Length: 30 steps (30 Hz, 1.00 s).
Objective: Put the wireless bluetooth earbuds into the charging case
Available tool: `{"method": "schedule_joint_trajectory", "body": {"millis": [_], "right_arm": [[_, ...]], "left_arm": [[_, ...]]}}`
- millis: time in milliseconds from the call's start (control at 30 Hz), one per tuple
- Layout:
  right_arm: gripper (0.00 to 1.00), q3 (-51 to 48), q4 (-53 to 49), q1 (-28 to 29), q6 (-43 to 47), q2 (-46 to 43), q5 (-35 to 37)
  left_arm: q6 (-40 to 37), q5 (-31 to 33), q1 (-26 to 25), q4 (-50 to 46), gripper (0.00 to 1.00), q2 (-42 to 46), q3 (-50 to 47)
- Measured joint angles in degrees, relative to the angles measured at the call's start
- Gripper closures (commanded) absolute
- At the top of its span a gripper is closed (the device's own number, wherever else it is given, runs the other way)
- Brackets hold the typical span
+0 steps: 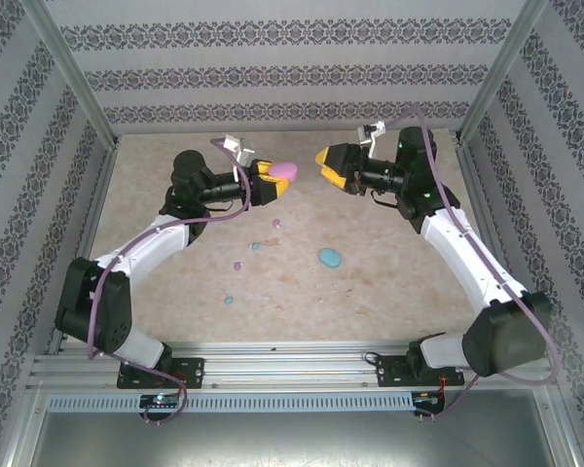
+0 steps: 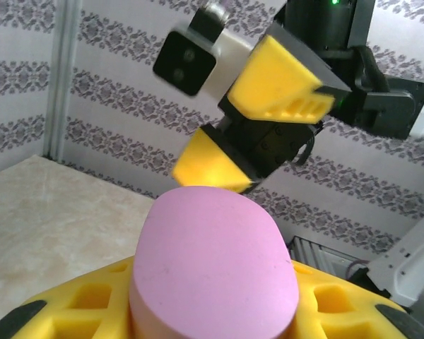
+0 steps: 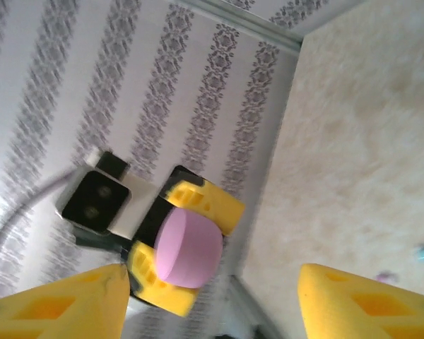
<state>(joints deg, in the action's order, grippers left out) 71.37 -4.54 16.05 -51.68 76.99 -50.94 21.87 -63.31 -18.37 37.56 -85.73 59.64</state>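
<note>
Raised above desk (image 1: 389,282), left tool (image 1: 276,180) is clamping pink case (image 1: 286,171). Facing it, right tool (image 1: 322,165) is hovering just beside that case, jaws standing apart, gripping nothing. Four earbuds (image 1: 276,224) are lying loose on desk, below and between both tools, toward bases. Below right tool, blue case (image 1: 329,257) is resting on desk.

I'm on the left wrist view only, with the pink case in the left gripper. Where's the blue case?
Observer: The blue case lies flat on the table, nearer the arm bases than the raised pink one.
Operator: And the buds?
Observer: All four lie loose on the table, left of the blue case: pink bud, blue bud, second pink bud, second blue bud, strung out toward the left base.
</note>
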Motion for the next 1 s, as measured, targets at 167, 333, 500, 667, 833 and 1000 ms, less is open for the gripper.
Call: {"method": "schedule_joint_trajectory", "body": {"millis": [167, 333, 500, 667, 833, 1000], "right_arm": [[0.29, 6.0, -10.2, 5.9, 23.0, -2.5, 2.4], [0.26, 6.8, -12.5, 6.8, 36.6, -2.5, 0.3], [0.26, 8.5, -15.6, 9.5, 46.8, -0.5, -1.2], [0.29, 9.5, -17.6, 12.9, 54.8, 0.2, -1.3], [0.38, 12.3, -18.8, 14.2, 58.8, 3.0, -2.2], [0.42, 13.3, -19.9, 14.5, 61.0, 4.2, -2.5]], "left_arm": [[-2.2, -3.6, 0.9, -7.6, 0.91, 3.6, 1.7], [-6.6, -6.4, 0.9, -17.6, 0.92, 6.6, 2.9], [-8.7, -8.6, 0.9, -23.7, 0.91, 7.8, 3.2], [-9.8, -9.9, 0.9, -26.9, 0.91, 7.9, 3.2], [-10.1, -10.5, 0.9, -28.4, 0.91, 8.3, 3.2], [-10.1, -10.8, 0.9, -29.4, 0.91, 8.7, 3.2]]}}
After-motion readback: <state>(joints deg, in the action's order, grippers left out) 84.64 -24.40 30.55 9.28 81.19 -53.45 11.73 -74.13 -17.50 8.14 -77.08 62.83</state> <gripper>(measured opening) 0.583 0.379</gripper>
